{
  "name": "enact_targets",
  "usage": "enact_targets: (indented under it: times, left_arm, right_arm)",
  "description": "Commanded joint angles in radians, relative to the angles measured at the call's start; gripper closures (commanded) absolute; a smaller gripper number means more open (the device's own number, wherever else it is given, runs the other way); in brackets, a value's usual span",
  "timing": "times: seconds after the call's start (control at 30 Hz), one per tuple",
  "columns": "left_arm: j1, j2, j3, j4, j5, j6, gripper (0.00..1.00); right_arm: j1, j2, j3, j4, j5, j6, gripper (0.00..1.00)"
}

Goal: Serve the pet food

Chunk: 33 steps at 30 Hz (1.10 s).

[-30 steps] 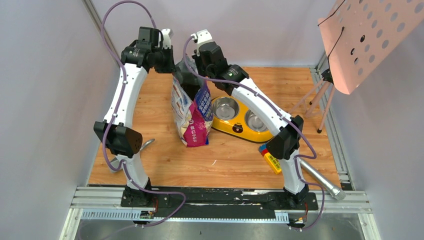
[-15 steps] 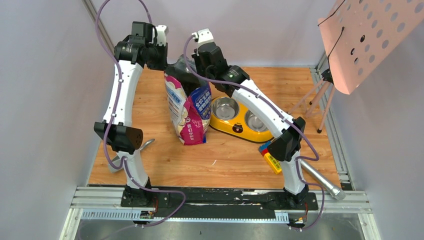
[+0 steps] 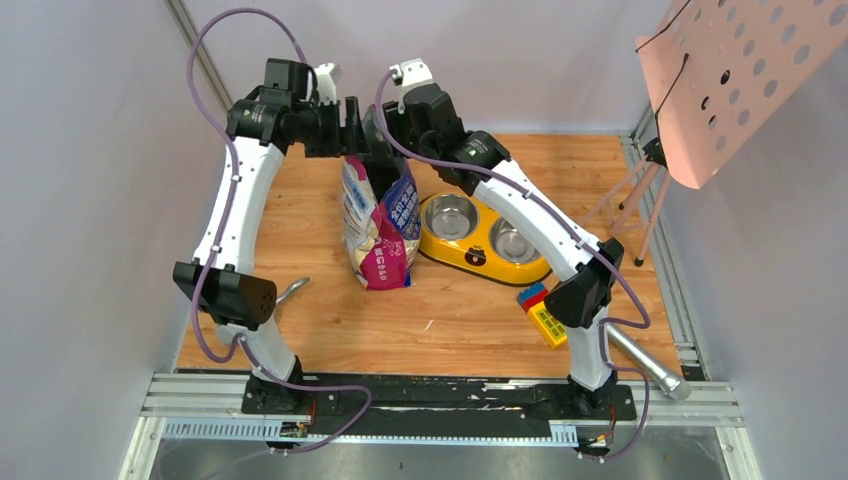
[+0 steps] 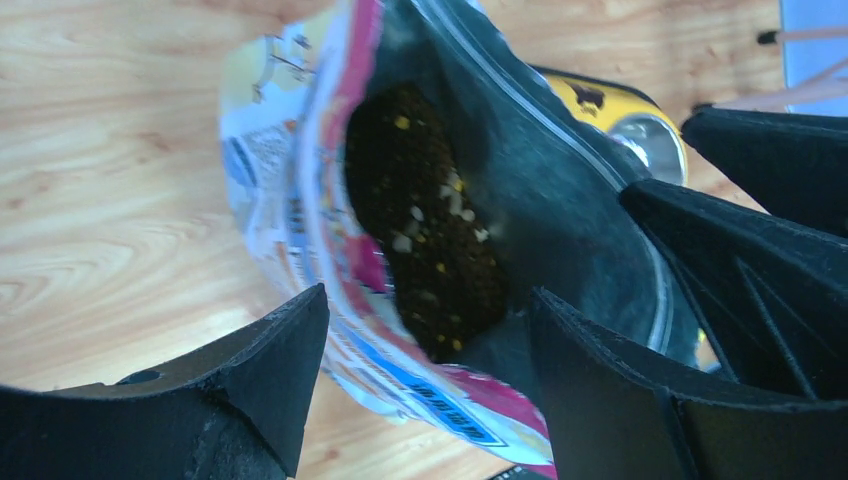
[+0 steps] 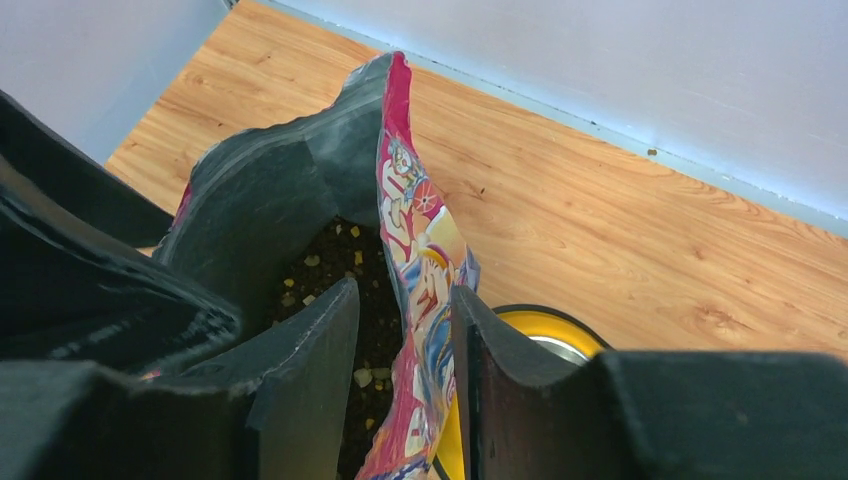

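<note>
Left gripper (image 4: 428, 300) first: its black jaws stand wide apart over the open mouth of the bag (image 4: 300, 230), clamped on nothing. The bag's printed near wall runs up through the gap between them. From above, this gripper (image 3: 352, 125) sits at the upper middle of the frame, right at the bag's top edge.

Facing it from the right is the right gripper (image 3: 385, 130), close enough that its dark fingers fill the right side of the left wrist view. In its own view the right gripper (image 5: 403, 292) has its jaws a little apart, with the pink-edged far wall of the bag (image 5: 420, 250) standing between them. A dark gap shows between that wall and the left-hand jaw, so I would call it loose rather than pinched.

As for the pet food (image 4: 430, 240), it lies down inside the bag: dark brown pellets with a few pale and yellow bits.

From above, the bag (image 3: 380, 225) stands upright on the wooden table (image 3: 450, 320) in the middle of the frame. Just to its right is the yellow feeder (image 3: 470, 262) with its two steel bowls. A grey metal scoop (image 3: 292, 290) lies at the lower left, beside the left arm's elbow.
</note>
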State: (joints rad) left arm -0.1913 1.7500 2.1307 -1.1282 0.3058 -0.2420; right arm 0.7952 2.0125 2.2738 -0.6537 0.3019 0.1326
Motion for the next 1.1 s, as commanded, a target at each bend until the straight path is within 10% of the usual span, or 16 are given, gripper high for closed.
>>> enact_targets:
  times: [0.0, 0.37, 0.57, 0.87, 1.07]
  left_arm:
    - [-0.054, -0.049, -0.021, 0.009, 0.027, -0.077, 0.20]
    - [-0.078, -0.136, -0.154, -0.054, -0.086, -0.051, 0.51]
    - [-0.034, -0.148, -0.093, -0.050, -0.165, 0.042, 0.98]
    - [0.145, -0.009, 0.221, -0.036, -0.299, 0.185, 1.00]
    - [0.156, -0.008, 0.153, -0.024, -0.172, 0.176, 1.00]
  right_arm:
    - [0.011, -0.068, -0.033, -0.021, -0.033, -0.003, 0.59]
    - [0.023, -0.100, -0.137, -0.086, -0.048, 0.025, 0.72]
    - [0.019, -0.094, -0.060, -0.031, 0.077, -0.029, 1.00]
    - [-0.003, -0.025, 0.133, -0.018, 0.126, 0.049, 1.00]
    - [0.002, 0.032, 0.142, -0.028, 0.047, 0.130, 1.00]
